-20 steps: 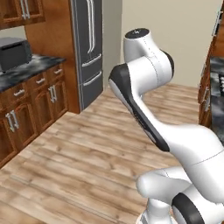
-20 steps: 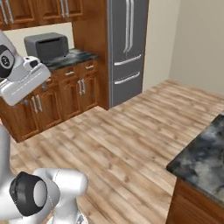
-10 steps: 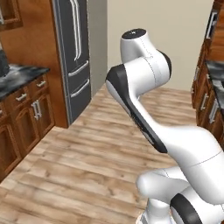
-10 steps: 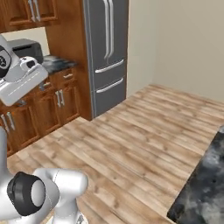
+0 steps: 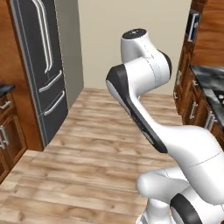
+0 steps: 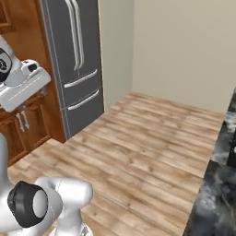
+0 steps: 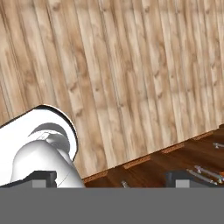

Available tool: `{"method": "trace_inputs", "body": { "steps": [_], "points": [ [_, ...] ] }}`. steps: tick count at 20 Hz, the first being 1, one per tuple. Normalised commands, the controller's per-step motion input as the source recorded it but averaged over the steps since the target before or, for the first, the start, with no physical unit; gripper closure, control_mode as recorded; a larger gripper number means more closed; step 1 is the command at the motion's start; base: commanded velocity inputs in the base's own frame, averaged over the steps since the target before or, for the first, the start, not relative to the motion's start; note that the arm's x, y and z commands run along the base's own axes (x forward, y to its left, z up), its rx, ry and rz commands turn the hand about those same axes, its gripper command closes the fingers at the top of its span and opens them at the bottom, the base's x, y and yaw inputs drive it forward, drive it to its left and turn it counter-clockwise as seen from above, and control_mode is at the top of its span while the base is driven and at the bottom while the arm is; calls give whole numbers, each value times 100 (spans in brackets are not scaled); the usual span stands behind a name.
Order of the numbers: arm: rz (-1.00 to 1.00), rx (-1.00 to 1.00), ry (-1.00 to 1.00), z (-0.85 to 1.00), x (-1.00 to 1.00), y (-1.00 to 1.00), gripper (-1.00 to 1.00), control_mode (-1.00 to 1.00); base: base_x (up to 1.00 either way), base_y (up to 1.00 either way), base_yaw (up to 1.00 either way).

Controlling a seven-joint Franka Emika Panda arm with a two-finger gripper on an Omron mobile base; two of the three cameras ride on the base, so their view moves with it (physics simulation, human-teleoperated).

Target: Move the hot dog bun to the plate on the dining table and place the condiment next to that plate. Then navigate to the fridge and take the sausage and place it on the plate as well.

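Since the earlier frames the whole scene has slid sideways in both base views, which means the base has turned or driven on; the black appliance on the wall counter has left the picture and the fridge (image 5: 41, 70) now stands larger.

Nearest in the hand view, the pincer (image 7: 112, 180) points down at the wooden floor (image 7: 131, 74), its two dark fingertips (image 7: 183, 179) set far apart with nothing between them, so it is spread wide and empty. Past the tips runs the edge of brown wooden cabinet fronts (image 7: 183, 162) with metal handles.

Next out, the plank floor spreads ahead of the base. At the lower right of the right base view, the dark marbled top of a kitchen counter (image 6: 216, 193) comes into the picture. To the left in the same view is a brown wall cabinet (image 6: 23, 129) with bar handles.

Farther off stands the grey steel fridge, doors shut, its long vertical handles and two bottom drawers in plain sight, set against the beige wall (image 6: 184, 46).
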Motion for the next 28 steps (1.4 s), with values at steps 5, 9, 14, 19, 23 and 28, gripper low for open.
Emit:
{"method": "trace_inputs", "body": {
  "steps": [5,9,14,19,23,28],
  "points": [
    [0,0,0,0,0,0,-100,100,100,0,-25],
    [0,0,0,0,0,0,-100,100,100,0,-21],
    [0,0,0,0,0,0,-100,100,100,10,-7],
    [0,0,0,0,0,0,-100,100,100,32,26],
    [0,0,0,0,0,0,-100,100,100,12,48],
    [0,0,0,0,0,0,-100,100,95,-6,60]
  ]
}}
